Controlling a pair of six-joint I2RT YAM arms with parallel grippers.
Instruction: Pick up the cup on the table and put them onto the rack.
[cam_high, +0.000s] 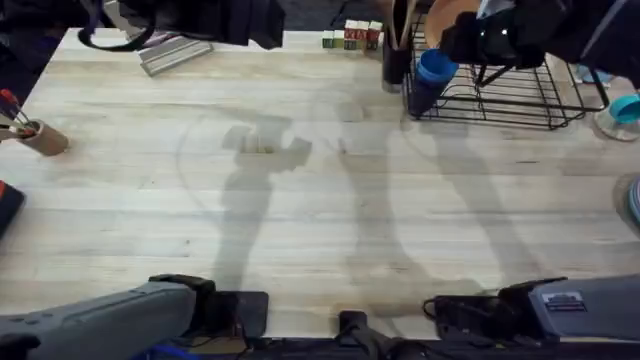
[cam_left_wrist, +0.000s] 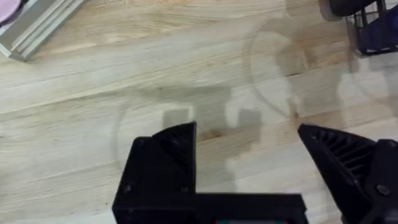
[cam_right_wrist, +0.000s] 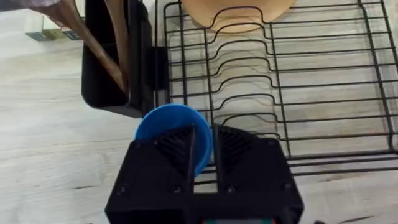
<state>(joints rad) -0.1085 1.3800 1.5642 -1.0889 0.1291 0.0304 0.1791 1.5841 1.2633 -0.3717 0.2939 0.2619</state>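
Observation:
My right gripper (cam_high: 470, 42) (cam_right_wrist: 204, 149) is opening around the rim of a bright blue cup (cam_high: 436, 66) (cam_right_wrist: 168, 124). The cup is at the left end of the black wire rack (cam_high: 520, 98) (cam_right_wrist: 280, 93), close beside a black utensil holder. Below the blue rim a dark body (cam_high: 422, 98) shows against the rack's end wires; I cannot tell whether that is a second cup. My left gripper (cam_high: 250, 25) (cam_left_wrist: 249, 149) hangs open over bare wood at the table's back, left of centre, holding nothing.
The black utensil holder (cam_high: 395, 55) (cam_right_wrist: 112, 68) holds wooden utensils. A tan bowl (cam_right_wrist: 236, 12) leans in the rack. A grey tray (cam_high: 175, 52) lies at the back left, small blocks (cam_high: 350, 38) at the back, a pen pot (cam_high: 42, 138) far left, a teal cup (cam_high: 625, 108) far right.

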